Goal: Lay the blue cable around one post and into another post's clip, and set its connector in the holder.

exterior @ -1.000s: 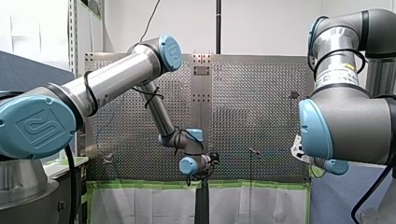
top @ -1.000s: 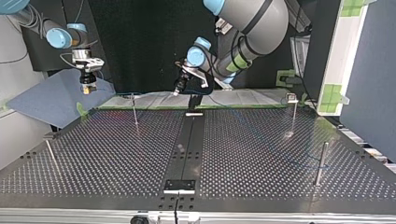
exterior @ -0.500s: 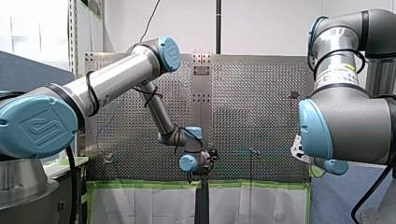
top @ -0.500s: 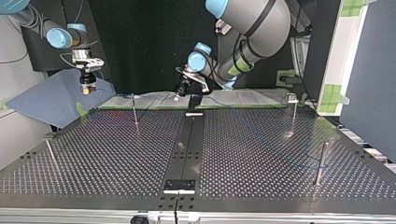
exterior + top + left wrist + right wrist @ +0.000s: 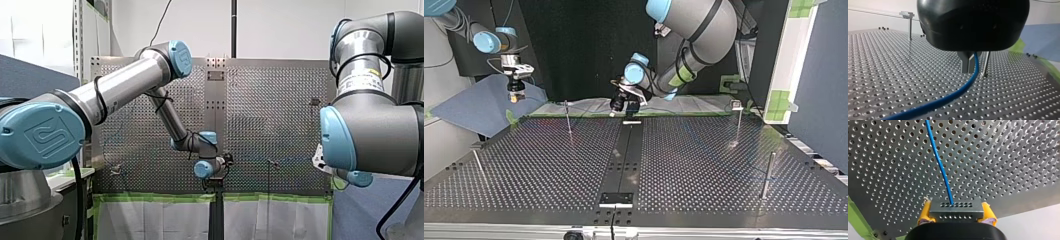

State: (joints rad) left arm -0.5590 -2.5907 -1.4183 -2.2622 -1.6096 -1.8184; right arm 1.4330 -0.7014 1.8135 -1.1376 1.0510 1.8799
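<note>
my left arm (image 5: 694, 30) had dipped toward the counter's (image 5: 549, 165) far edge, jaws closed on the blue cable (image 5: 948, 98), the jaws of my right arm (image 5: 486, 41) clamping its connector (image 5: 956, 210) beyond the top view's left corner, so routing seemed barely begun.

The cable (image 5: 940, 167) is bright blue. My right gripper (image 5: 956, 213) has yellow pads (image 5: 925, 213); the connector (image 5: 956, 206) is grey, dotted with two rows of tiny holes. The table (image 5: 885, 75) is silver, patterned with an even grid of holes, and green tape (image 5: 270, 198) edges its side nearest the arms. My left gripper (image 5: 968, 70) is black.
</note>
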